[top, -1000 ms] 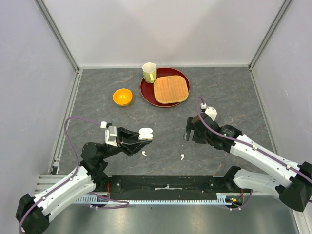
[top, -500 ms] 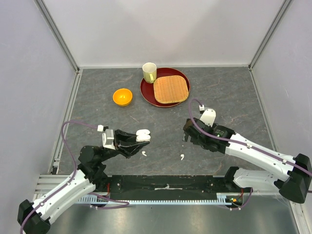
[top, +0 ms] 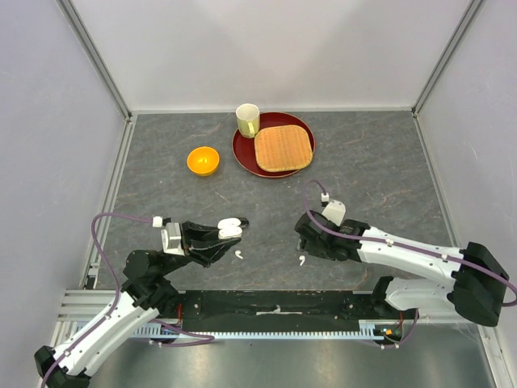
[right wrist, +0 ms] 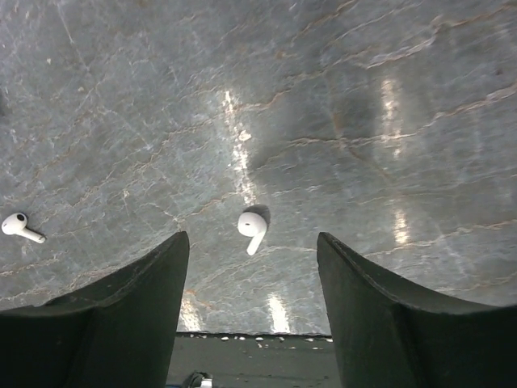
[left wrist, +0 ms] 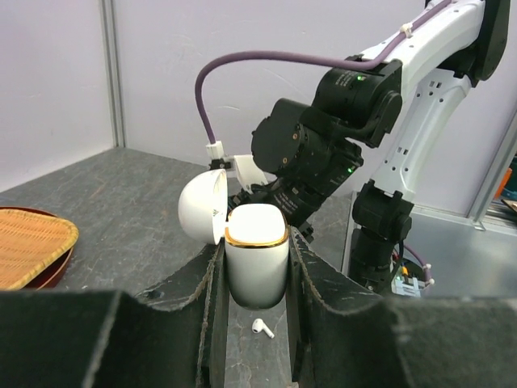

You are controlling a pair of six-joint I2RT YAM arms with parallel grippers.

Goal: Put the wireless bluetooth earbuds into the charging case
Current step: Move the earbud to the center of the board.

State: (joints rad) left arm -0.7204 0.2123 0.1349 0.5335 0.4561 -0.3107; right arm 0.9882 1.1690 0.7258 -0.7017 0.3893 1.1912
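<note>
My left gripper (top: 229,232) is shut on the white charging case (left wrist: 256,263), which has a gold rim and its lid (left wrist: 201,207) flipped open; the case (top: 232,227) is held above the table. One white earbud (top: 239,255) lies on the table under it. A second white earbud (top: 301,260) lies near the front edge. My right gripper (top: 303,245) is open just above it; in the right wrist view this earbud (right wrist: 253,227) lies between the open fingers, with the other earbud (right wrist: 19,227) at far left. No black earbuds are in view.
An orange bowl (top: 203,160) sits at the back left. A dark red plate (top: 244,153) with a woven mat (top: 283,148) and a pale yellow cup (top: 248,120) stands at the back centre. The black front rail (top: 275,305) runs along the near edge.
My right gripper has moved left and toward the front, coming over the right earbud. My left gripper has drawn back a little toward its base with the case.
</note>
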